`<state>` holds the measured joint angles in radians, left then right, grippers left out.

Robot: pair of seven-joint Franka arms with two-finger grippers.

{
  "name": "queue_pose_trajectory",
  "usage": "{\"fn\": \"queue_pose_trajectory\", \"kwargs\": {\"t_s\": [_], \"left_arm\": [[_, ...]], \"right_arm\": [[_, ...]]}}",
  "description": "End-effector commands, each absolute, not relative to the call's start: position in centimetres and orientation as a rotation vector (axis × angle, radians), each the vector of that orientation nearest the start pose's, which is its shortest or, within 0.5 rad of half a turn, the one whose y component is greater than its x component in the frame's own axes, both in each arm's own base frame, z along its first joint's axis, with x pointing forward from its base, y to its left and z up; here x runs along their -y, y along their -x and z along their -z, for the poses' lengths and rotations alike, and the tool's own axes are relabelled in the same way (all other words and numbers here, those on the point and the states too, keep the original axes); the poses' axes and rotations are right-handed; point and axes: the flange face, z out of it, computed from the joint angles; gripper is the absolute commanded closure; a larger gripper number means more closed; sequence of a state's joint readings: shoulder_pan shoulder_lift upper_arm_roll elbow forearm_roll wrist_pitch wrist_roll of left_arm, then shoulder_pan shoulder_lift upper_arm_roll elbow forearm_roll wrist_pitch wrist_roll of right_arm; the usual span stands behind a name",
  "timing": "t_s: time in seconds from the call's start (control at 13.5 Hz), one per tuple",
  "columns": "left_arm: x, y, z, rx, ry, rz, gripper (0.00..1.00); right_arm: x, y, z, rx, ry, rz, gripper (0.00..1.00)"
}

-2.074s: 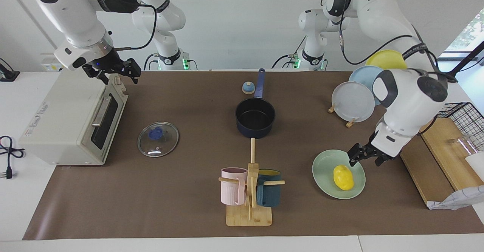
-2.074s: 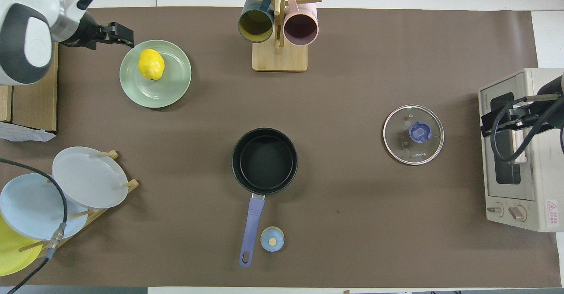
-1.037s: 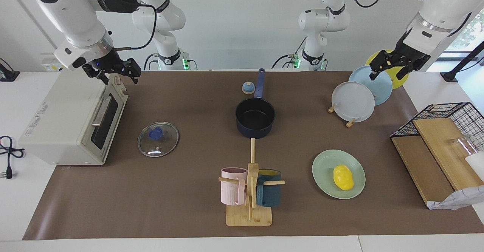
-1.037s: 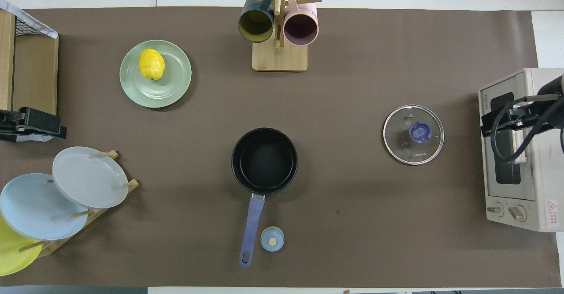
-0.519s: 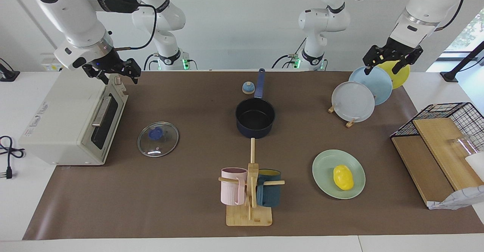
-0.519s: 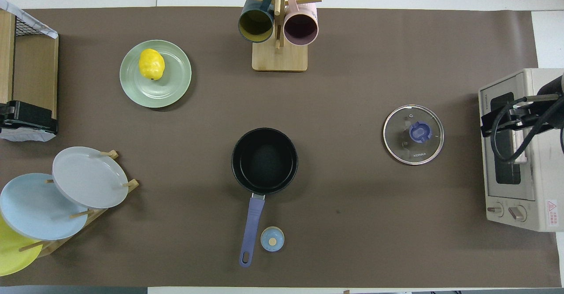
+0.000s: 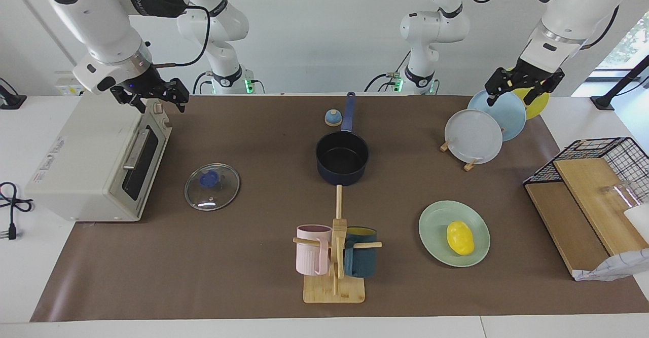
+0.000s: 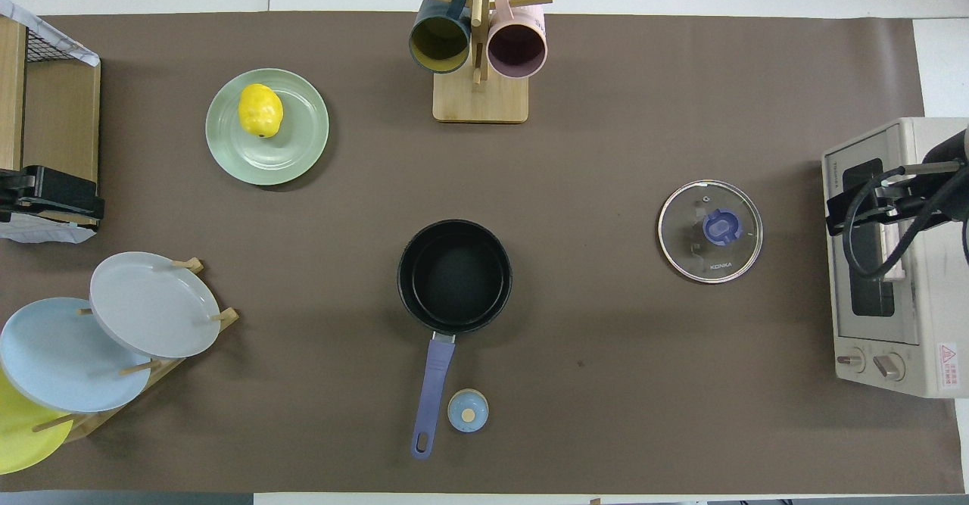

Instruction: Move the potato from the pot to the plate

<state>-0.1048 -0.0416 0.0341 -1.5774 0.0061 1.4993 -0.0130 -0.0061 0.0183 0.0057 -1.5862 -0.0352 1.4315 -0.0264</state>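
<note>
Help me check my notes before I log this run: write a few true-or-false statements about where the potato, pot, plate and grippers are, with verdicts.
1. The potato lies on the plate. True.
2. The pot holds a potato. False: it is empty.
3. The left gripper holds the potato. False: it is open and empty, up over the rack of plates.
4. The right gripper is open over the toaster oven. True.
5. The glass lid sits on the pot. False: it lies on the table, toward the right arm's end.
</note>
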Motion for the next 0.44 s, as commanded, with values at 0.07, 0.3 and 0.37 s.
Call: {"fn": "queue_pose_trajectory", "kwargs": {"t_s": [0.07,0.3,0.37], "left_arm": [[3.42,-53.30,-63.94,-0.104,3.123,-0.021,0.00],[2.99,-53.34,-64.00,-0.091,3.128,-0.011,0.00],[2.99,-53.39,-63.85,-0.091,3.128,-0.016,0.00]], "right_arm": [[0.51,-53.90,-59.97,0.019,3.158,-0.267,0.00],[0.51,-53.90,-59.97,0.019,3.158,-0.267,0.00],[0.51,-53.90,-59.97,0.019,3.158,-0.267,0.00]]}}
